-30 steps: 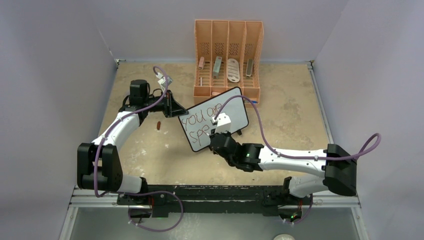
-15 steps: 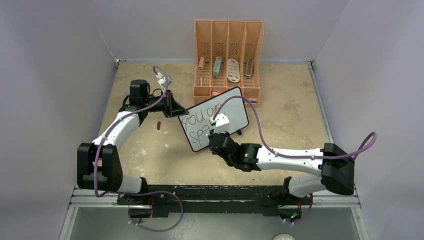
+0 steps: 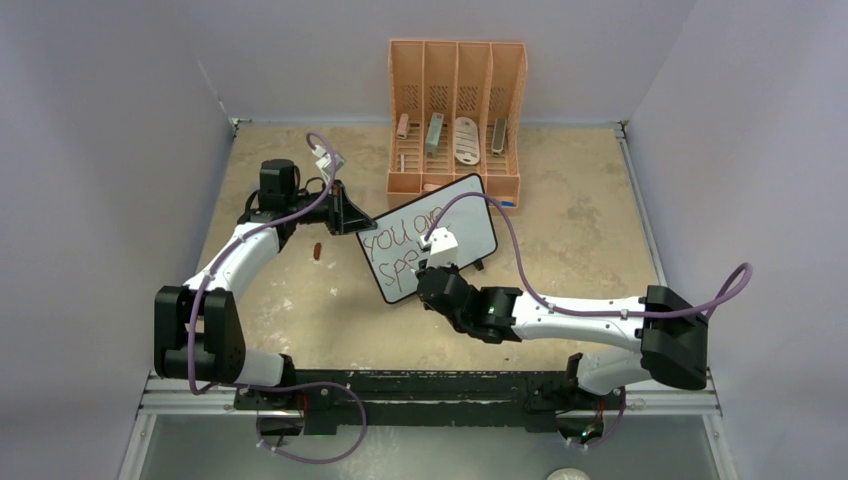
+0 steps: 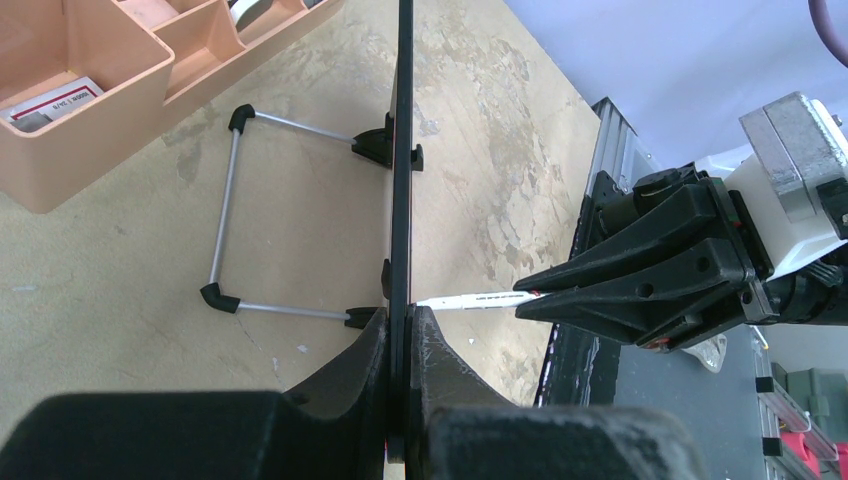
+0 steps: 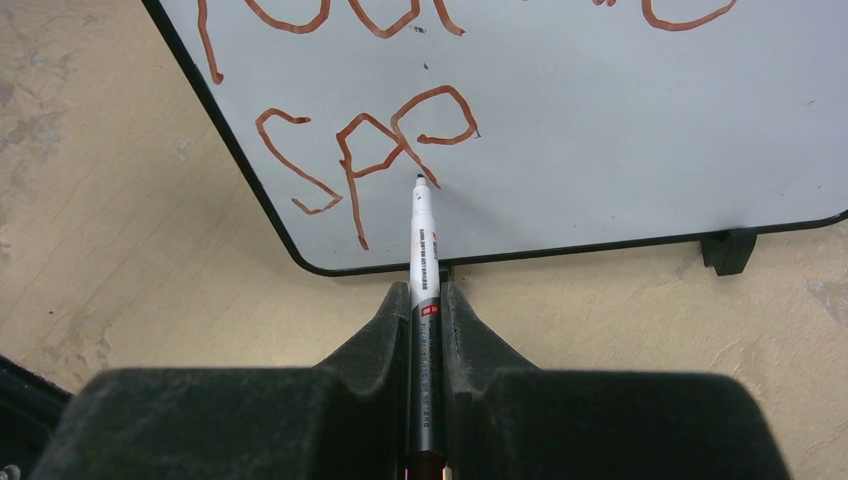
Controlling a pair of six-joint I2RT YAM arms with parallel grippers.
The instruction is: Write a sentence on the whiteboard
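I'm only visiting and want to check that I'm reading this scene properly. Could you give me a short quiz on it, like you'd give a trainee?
1. True or false: the left gripper is clamped on the edge of the whiteboard.
2. What is in the right gripper? A) a marker B) an eraser C) nothing
3. Fill in: the marker's tip is at the ___ line of the sentence.

Key: 1 true; 2 A; 3 lower.
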